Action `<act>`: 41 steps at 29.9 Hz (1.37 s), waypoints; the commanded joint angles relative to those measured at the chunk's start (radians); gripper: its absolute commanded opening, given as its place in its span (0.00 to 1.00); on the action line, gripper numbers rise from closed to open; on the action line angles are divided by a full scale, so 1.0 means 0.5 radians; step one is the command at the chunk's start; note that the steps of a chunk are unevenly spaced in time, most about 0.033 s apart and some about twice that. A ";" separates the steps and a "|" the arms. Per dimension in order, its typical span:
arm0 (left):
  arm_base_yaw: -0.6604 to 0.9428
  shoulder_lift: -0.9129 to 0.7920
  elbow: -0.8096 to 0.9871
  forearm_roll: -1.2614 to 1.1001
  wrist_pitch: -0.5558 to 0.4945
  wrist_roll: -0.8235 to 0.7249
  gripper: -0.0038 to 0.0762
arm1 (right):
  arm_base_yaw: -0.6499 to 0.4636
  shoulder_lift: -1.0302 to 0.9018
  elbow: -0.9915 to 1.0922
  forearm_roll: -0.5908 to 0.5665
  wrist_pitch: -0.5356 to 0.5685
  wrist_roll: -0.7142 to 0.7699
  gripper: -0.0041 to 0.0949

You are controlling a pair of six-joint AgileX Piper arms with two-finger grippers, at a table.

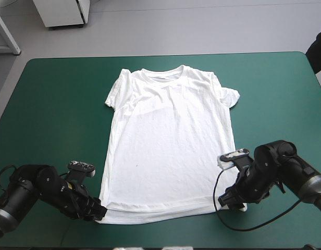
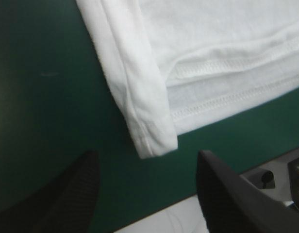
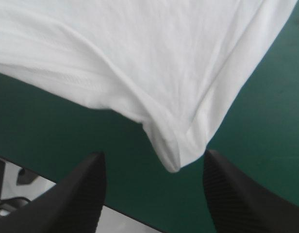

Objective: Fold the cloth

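High view: the fingers of both tools are hard to make out under the wrists, and the right arm hides the hem corner at the bench's near right.

T-shirt (image 1: pixel 168 146): white thin knit, short-sleeved, spread flat mid-bench (image 1: pixel 56 104) on the smooth teal-green cover. The collar lies toward the far edge and the hem toward the near edge. Light creases cross the chest. The sleeve toward the right edge is bunched.

Left tool (image 2: pixel 147 160): black fingers stand apart with nothing between them. The near left hem corner, a doubled fold with stitched hem lines, lies just ahead of the gap.

Right tool (image 3: pixel 153 158): fingers likewise apart, finely ribbed, empty. The near right hem corner, rounded, points into the gap; whether it touches, cannot tell.
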 commanded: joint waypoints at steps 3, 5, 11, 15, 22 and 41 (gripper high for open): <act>-0.011 -0.050 -0.453 -0.088 0.179 -0.071 0.61 | 0.005 -0.117 -0.432 -0.072 0.073 0.125 0.62; -0.011 -0.050 -0.662 -0.095 0.103 -0.105 0.61 | 0.005 -0.117 -0.586 -0.224 0.037 0.199 0.62; -0.011 0.071 -1.088 0.127 -0.295 -0.212 0.61 | 0.005 -0.095 -0.819 -0.736 -0.340 0.562 0.62; -0.011 0.307 -1.259 0.189 -0.432 -0.217 0.61 | -0.048 -0.026 -0.853 -0.890 -0.541 0.737 0.62; -0.011 0.790 -1.430 0.366 -0.532 -0.193 0.61 | -0.218 0.195 -0.951 -0.824 -0.626 0.683 0.62; 0.071 1.785 -1.874 0.490 -0.542 -0.234 0.67 | -0.283 0.593 -1.166 -0.754 -0.706 0.452 0.61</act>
